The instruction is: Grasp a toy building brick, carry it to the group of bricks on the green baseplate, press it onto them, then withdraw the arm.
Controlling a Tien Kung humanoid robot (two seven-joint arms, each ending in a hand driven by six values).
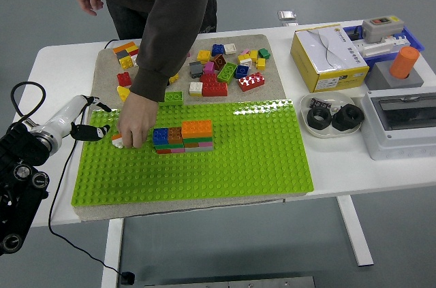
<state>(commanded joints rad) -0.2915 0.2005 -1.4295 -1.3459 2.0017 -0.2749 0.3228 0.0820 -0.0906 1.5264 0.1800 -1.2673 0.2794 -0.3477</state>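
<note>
Our left hand [92, 131] hangs empty, fingers loose, beside the orange-and-white brick [118, 141] under the person's hand [134, 122]; light, rigid, slick plastic, best pinched across its flat sides.

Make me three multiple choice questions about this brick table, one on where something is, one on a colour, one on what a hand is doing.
1. Where does the yellow cardboard box sit?
A. on the green baseplate
B. on the white table's right side
C. on the grey mat

2. What colour is the top right brick of the built brick group?
A. orange
B. pink
C. white

3. What is the person's hand doing?
A. resting on the box
B. reaching down to the green studded baseplate beside the group
C. lifting a black nut

Answers: B, the box stands right of the baseplate; A, orange tops that side; B, it touches down left of the group.
</note>
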